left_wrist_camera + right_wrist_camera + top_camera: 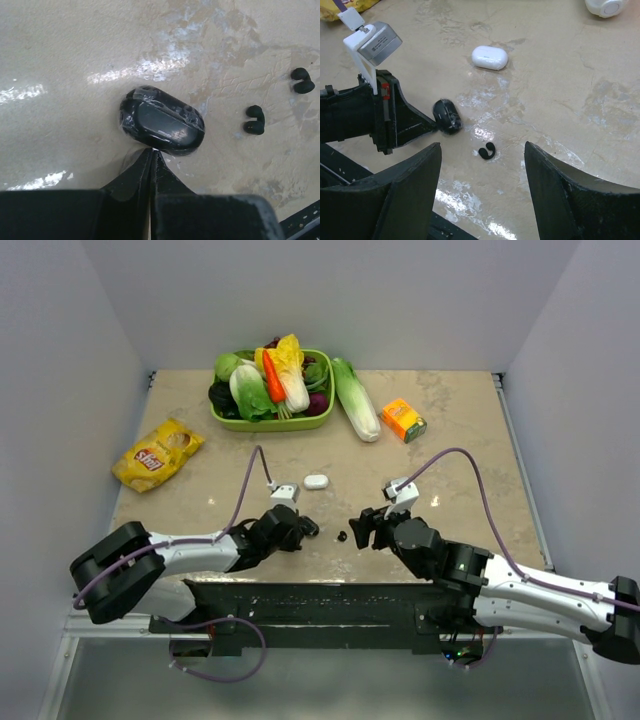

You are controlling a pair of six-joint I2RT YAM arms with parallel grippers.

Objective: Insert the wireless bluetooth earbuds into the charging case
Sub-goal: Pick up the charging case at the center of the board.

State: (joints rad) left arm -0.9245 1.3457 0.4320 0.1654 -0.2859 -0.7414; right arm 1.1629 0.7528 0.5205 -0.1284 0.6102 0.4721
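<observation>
Left gripper [151, 151] is sitting with jaws pressed together, tips touching the near side of the black charging case [162, 120]. The case is lying closed and flat on the beige marbled table [60, 50], glossy, catching glare. Black earbuds are lying apart from the case on its right: nearer earbud [255, 120], farther earbud [302, 80]. A dark rail [302, 222] is showing at the table edge, lower right.

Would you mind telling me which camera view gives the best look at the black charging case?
The left wrist view: the black charging case fills the centre, closed, its glossy surface clear, just ahead of the shut left gripper. The right wrist view shows it smaller, off to the left. The top view gives only a dark speck.
</observation>
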